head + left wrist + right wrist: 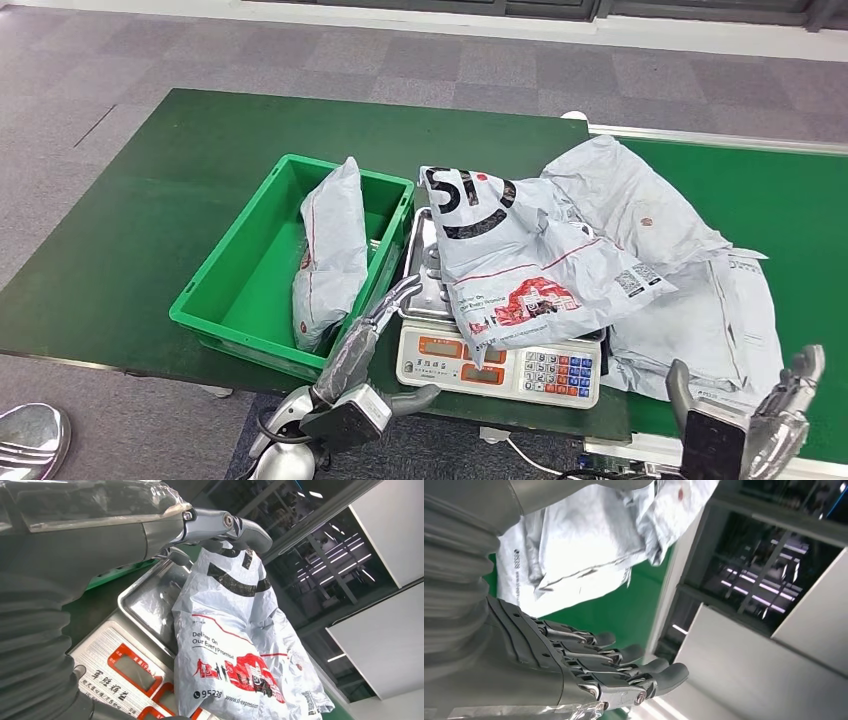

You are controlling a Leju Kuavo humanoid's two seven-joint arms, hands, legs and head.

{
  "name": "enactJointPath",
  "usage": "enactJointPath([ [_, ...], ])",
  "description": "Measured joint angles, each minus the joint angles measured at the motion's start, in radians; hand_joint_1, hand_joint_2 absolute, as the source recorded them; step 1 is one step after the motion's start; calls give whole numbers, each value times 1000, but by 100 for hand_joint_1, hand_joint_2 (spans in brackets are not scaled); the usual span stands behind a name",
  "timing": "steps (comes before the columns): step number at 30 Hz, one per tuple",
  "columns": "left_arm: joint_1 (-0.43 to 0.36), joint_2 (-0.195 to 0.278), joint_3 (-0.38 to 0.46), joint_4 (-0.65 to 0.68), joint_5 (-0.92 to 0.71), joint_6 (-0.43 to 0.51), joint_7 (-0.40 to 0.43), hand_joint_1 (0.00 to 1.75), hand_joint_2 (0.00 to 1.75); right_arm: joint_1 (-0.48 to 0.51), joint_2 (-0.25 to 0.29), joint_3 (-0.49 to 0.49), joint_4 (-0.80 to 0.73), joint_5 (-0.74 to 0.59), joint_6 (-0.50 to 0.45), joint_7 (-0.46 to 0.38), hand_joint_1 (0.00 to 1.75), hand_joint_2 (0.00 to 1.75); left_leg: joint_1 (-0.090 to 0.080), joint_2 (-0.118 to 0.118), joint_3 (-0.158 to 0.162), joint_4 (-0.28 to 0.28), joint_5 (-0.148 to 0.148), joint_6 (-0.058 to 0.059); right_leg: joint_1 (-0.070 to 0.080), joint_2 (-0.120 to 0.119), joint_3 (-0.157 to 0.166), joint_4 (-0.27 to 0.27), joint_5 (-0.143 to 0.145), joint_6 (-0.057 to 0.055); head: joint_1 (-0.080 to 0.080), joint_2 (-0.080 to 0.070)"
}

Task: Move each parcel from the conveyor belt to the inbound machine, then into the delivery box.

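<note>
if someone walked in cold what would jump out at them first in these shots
Probably the crumpled white plastic mailer with red and black print, draped over the steel pan of the white weighing scale at the table's front edge. Left of it, a bright green plastic crate holds another white parcel leaning against its side. The left hand reaches in between crate and scale, while more grey-white mailers pile on the green belt to the right.

- The printed parcel (520, 265) hides most of my scale's tray (422, 262).
- I can't see the belt parcels' (690, 290) overlapped parts.
- My right hand (785, 405) is cut off below.
</note>
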Motion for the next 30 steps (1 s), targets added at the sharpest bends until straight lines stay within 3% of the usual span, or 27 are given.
enactJointPath([
  [7, 1, 0, 0, -12, -10, -13, 5, 0, 175, 0, -13, 59, 0, 77, 16, 22, 0, 175, 0, 0, 0, 0, 0, 0, 0, 0, 0, 0, 0, 0, 0, 0],
  [30, 13, 0, 0, -33, -22, -18, 8, 0, 175, -4, -49, 102, 4, 93, 32, 47, 0, 175, 0, 0, 0, 0, 0, 0, 0, 0, 0, 0, 0, 0, 0, 0],
])
